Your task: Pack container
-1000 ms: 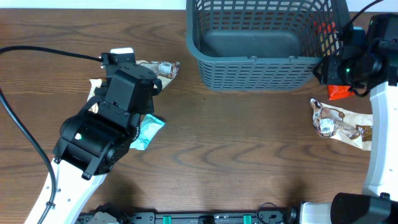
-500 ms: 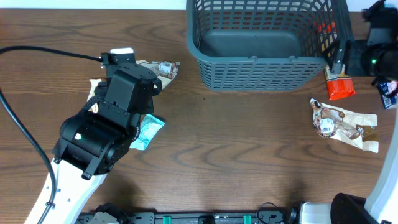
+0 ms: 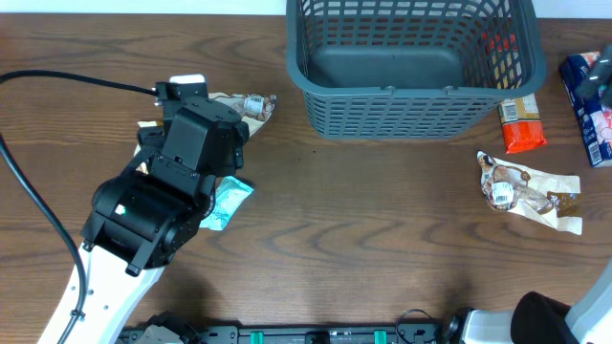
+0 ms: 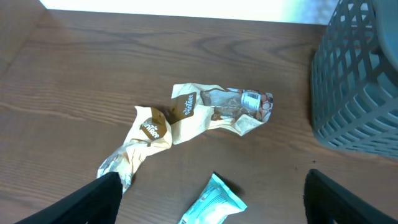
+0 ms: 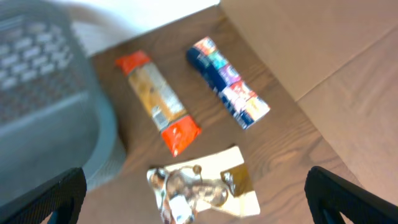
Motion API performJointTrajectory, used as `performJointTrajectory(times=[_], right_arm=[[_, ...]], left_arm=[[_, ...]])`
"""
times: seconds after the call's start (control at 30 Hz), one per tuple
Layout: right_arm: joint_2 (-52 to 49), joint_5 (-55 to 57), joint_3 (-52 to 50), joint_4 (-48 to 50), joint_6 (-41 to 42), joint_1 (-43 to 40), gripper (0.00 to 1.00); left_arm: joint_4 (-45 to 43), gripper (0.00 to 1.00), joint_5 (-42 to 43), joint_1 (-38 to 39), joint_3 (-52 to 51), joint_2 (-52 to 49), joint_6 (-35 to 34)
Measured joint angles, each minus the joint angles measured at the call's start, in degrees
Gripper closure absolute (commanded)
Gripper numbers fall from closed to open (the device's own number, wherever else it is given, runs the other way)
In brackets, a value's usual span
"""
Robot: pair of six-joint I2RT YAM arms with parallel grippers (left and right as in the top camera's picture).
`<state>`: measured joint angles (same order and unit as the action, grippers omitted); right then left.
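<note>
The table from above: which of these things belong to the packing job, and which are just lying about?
Part of the job:
grey basket
orange packet
blue packet
teal packet
beige wrapper near the teal one
second beige wrapper near the orange one

Not part of the job:
black cable
wooden table itself

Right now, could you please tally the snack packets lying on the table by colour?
Cream-and-brown packets: 3
Teal packet: 1
Orange packet: 1
Blue packet: 1
Total: 6
</note>
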<state>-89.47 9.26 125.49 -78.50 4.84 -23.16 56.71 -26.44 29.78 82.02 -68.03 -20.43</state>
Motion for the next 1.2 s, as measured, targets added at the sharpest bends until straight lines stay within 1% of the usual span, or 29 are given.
performJointTrajectory(times=[0.13, 0.23, 0.27, 0.3, 0.37, 0.4, 0.53, 0.6, 0.67, 0.7, 0.77, 0.8, 0.87, 0.9, 0.93, 0.97, 1.17, 1.2], right_arm=[[-0.2, -5.9, 0.0, 3.7, -0.1, -5.6, 0.01], [-1.0, -11.5, 0.1, 6.4, -0.7, -9.1, 0.01], [-1.5, -12.7, 0.2, 6.9, -0.8, -9.7, 0.04], [-2.1, -13.8, 0.2, 7.5, -1.0, -10.3, 0.09], [-3.8, -15.5, 0.2, 8.1, -1.4, -11.0, 0.17], [-4.7, -16.1, 0.2, 8.2, -1.6, -11.2, 0.19], [-9.7, -18.3, 0.2, 8.7, -1.4, -11.4, 0.12], [-12.3, -19.1, 0.2, 8.9, -1.6, -11.4, 0.14], [-14.5, -19.8, 0.2, 9.4, -1.7, -11.4, 0.21], [-15.8, -20.1, 0.2, 9.6, -1.9, -11.4, 0.21], [-17.5, -20.3, 0.2, 10.4, -1.8, -11.4, 0.19], [-18.3, -20.4, 0.2, 10.7, -1.8, -11.4, 0.14], [-19.6, -20.5, 0.2, 11.0, -1.9, -11.4, 0.15], [-20.2, -20.7, 0.2, 11.1, -2.0, -11.4, 0.18], [-20.7, -20.8, 0.2, 11.2, -2.1, -11.4, 0.28], [-21.2, -21.0, 0.2, 11.2, -2.3, -11.4, 0.43], [-23.4, -22.3, 0.2, 11.9, -1.7, -11.4, 0.95], [-23.8, -22.4, 0.2, 11.9, -1.7, -11.4, 0.98]], left_arm=[[0.1, 0.13, -0.2, 0.0, 0.0, 0.0, -0.1], [0.2, 0.05, -0.3, 0.0, 0.0, 0.0, 0.0], [0.4, 0.04, -0.4, 0.0, 0.0, 0.0, 0.0], [0.6, 0.04, -0.5, 0.0, 0.0, 0.0, -0.1], [1.4, 0.02, -0.6, 0.0, 0.0, 0.0, -0.1], [1.9, 0.02, -0.6, 0.0, 0.0, 0.0, -0.1], [3.8, 0.01, -0.6, 0.0, 0.0, 0.0, -0.1], [4.5, 0.01, -0.6, 0.0, 0.0, 0.0, -0.1], [4.9, 0.01, -0.6, 0.0, 0.0, 0.0, -0.1], [4.9, 0.01, -0.6, 0.0, 0.0, 0.0, -0.1], [4.9, 0.01, -0.6, 0.0, 0.0, 0.0, -0.1], [4.9, 0.01, -0.6, 0.0, 0.0, 0.0, -0.1], [4.9, 0.01, -0.6, 0.0, 0.0, 0.0, -0.1], [4.9, 0.01, -0.6, 0.0, 0.0, 0.0, -0.1], [4.9, 0.01, -0.6, 0.0, 0.0, 0.0, -0.1], [4.9, 0.01, -0.6, 0.0, 0.0, 0.0, -0.1], [4.9, 0.01, -0.6, 0.0, 0.0, 0.0, -0.1], [4.9, 0.01, -0.6, 0.0, 0.0, 0.0, -0.1]])
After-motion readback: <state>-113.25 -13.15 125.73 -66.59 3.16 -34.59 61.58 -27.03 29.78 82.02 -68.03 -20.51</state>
